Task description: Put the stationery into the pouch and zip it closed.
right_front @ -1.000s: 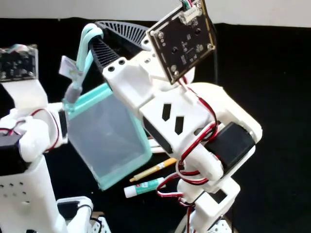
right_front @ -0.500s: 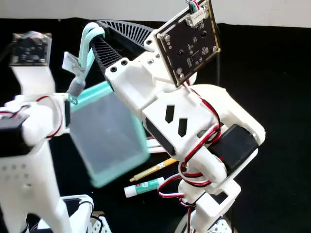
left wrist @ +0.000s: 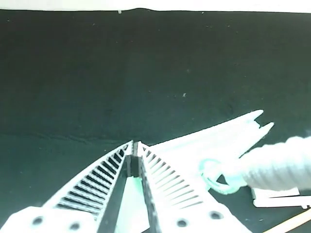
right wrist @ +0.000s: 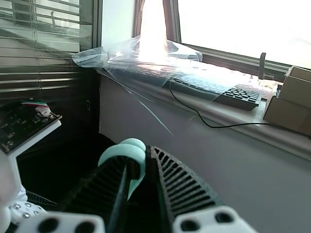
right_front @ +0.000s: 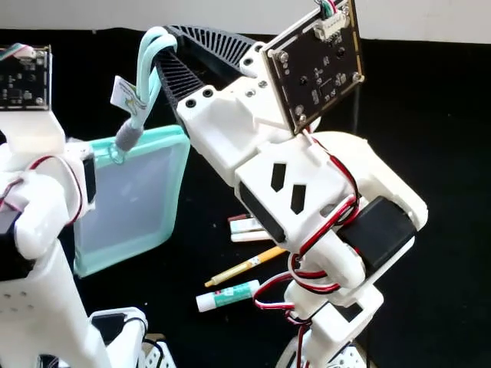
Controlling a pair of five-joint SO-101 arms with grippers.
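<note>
Teal-rimmed and frosted across its flat panel, the rectangular zip pouch (right_front: pixel 134 195) hangs tilted in the air at the left-centre of the high view, clear of the black cloth bench (right_front: pixel 430 115). The left fingers (left wrist: pixel 139 148) are pressed almost together on one edge of the pouch, with a sliver of pale teal material pinched between their ribbed black inner faces. Just beside them in the left wrist view, a small teal ring (left wrist: pixel 214 175) joins the pouch's edge to a grey ribbed zip pull (left wrist: pixel 284 165).

At the upper left of the high view, the right fingers (right wrist: pixel 151 154) are clamped on the pale teal wrist loop (right_front: pixel 147 65) that rises from that pull. The loop's folded end bulges out between the fingertips in the right wrist view. A small white tag (right_front: pixel 123 93) hangs from the loop below the grip.

Three pieces of stationery lie on the bench at the lower centre of the high view, all outside the pouch and partly under the right arm's white body. They are a slim yellow pencil-like stick (right_front: pixel 245 267), a white glue stick with a green label (right_front: pixel 228 295) near it, and a white eraser-like block with a red end (right_front: pixel 249 228) just above the stick.
</note>
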